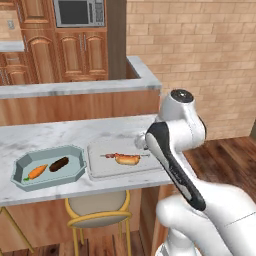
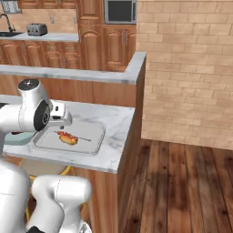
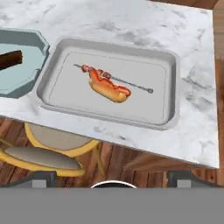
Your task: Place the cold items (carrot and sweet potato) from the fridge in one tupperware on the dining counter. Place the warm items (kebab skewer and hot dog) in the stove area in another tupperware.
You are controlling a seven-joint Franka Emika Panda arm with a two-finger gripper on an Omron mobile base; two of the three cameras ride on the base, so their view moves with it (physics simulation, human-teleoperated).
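Observation:
A grey rectangular tupperware [image 1: 100, 170] on the marble dining counter [image 1: 50, 132] holds the hot dog [image 1: 127, 159] with the kebab skewer [image 1: 111, 156] lying against it. To its left, a teal octagonal tupperware [image 1: 80, 152] holds the carrot [image 1: 37, 172] and the dark sweet potato [image 1: 59, 164]. In the hand view my gripper [image 3: 113, 177] hangs open and empty above the counter's near edge. It looks down on the hot dog [image 3: 109, 89], the skewer [image 3: 131, 83] and the grey tupperware [image 3: 148, 105], with the teal one [image 3: 26, 83] at the left.
A yellow-framed stool [image 1: 97, 207] stands under the counter's near edge. Behind the counter rises a raised ledge [image 1: 75, 87] with wooden cabinets and a microwave [image 1: 79, 12] beyond. A brick wall [image 2: 186, 68] and wooden floor [image 2: 182, 182] lie to the right.

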